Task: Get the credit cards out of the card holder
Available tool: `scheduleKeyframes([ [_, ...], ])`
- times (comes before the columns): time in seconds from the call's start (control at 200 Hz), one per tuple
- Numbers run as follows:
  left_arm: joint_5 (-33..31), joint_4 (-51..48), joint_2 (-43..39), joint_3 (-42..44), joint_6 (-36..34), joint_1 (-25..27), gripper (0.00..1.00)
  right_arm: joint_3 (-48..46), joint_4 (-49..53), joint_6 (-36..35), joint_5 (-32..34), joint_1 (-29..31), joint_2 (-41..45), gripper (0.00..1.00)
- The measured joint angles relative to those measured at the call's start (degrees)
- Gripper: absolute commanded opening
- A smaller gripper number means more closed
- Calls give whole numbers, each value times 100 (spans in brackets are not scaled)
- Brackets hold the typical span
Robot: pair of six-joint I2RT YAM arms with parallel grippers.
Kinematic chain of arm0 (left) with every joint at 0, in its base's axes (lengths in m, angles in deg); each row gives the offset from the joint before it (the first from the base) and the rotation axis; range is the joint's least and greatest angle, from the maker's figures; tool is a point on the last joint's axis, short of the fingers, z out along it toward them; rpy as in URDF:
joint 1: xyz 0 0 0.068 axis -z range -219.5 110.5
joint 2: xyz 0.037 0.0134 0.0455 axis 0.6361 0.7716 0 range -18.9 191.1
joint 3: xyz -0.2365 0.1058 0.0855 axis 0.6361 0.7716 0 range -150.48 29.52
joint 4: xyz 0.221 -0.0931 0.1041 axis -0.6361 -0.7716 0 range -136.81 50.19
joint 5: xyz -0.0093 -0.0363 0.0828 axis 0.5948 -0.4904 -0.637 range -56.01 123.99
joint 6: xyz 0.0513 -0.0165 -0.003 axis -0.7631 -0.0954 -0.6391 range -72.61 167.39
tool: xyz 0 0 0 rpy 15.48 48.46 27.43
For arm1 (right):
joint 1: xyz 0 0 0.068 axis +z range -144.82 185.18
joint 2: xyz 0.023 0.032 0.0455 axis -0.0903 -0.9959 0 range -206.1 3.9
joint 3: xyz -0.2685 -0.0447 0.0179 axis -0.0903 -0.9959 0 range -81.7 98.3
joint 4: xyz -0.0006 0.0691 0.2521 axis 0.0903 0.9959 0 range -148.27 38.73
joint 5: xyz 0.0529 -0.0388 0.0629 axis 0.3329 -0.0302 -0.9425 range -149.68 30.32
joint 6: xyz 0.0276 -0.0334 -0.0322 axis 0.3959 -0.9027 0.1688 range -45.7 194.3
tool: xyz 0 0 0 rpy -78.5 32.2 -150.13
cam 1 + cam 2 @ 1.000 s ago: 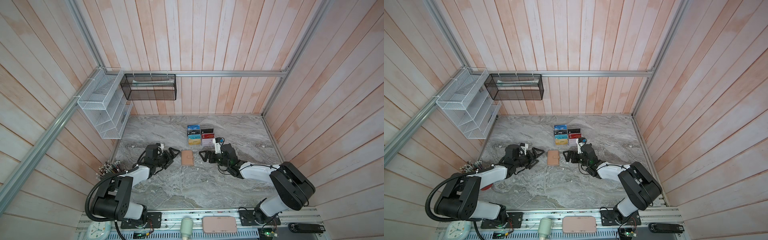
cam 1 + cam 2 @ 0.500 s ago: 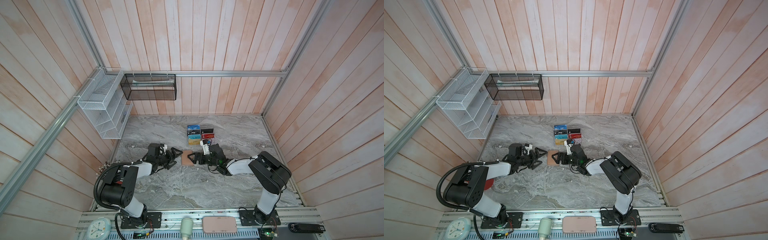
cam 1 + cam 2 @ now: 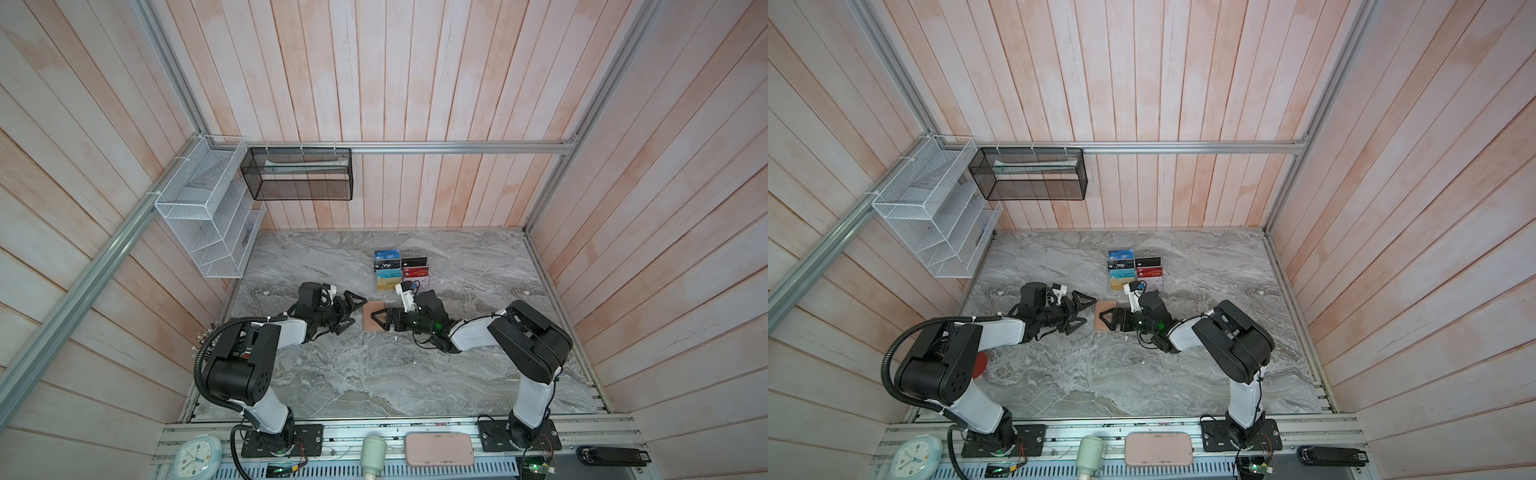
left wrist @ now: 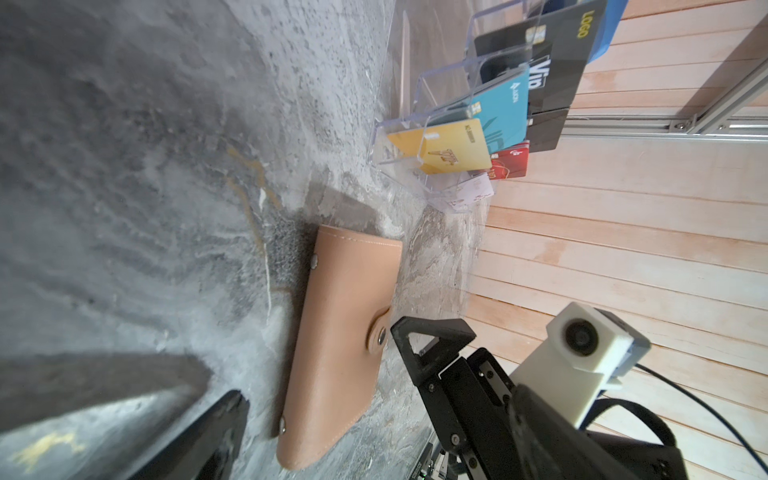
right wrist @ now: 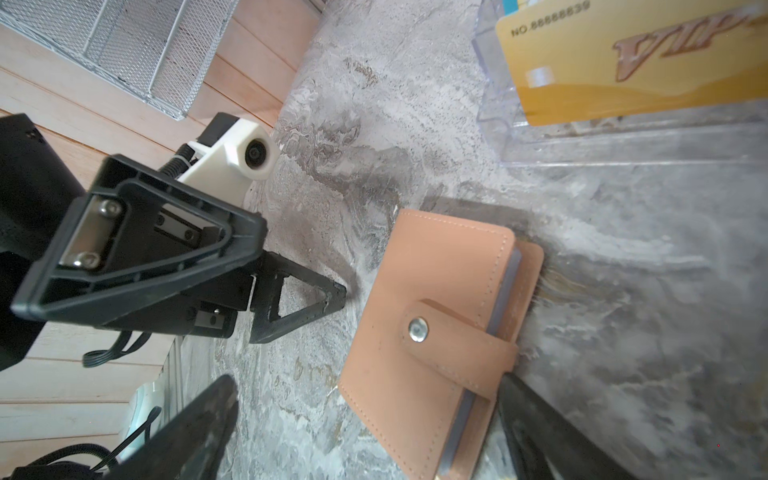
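My 2 grippers are spread wide, empty. The right gripper [image 3: 381, 322] sits at the tab edge of the snapped-shut card holder [image 5: 432, 316], which lies on the marble tabletop [image 3: 374, 374]. The left gripper [image 3: 351, 312] sits beside its spine. I'd pin the spine, then lift the snap tab [image 5: 417, 329] gently. Several cards show.

Robotics lab cell: plank walls [image 3: 415, 83], aluminium framing [image 3: 457, 147], left arm [image 3: 286, 330] and right arm [image 3: 528, 332].

I counted one card holder [image 3: 374, 309], one clear rack [image 5: 602, 143] showing seven cards [image 3: 386, 254], one white basket [image 3: 203, 216] and one black basket [image 3: 299, 174]. I had a left end effector [image 3: 358, 311] and a right end effector [image 3: 380, 319].
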Motion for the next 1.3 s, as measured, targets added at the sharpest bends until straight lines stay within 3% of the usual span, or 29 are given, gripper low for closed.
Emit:
scheduleKeyframes([
  [0.58, 238, 118, 374, -116, -2, 0, 98, 111, -254, 160, -157, 52, -295, 98],
  [1.3, 273, 205, 444, 33, 20, 0, 64, 192, -1027, 715, -219, 111, -737, 98],
])
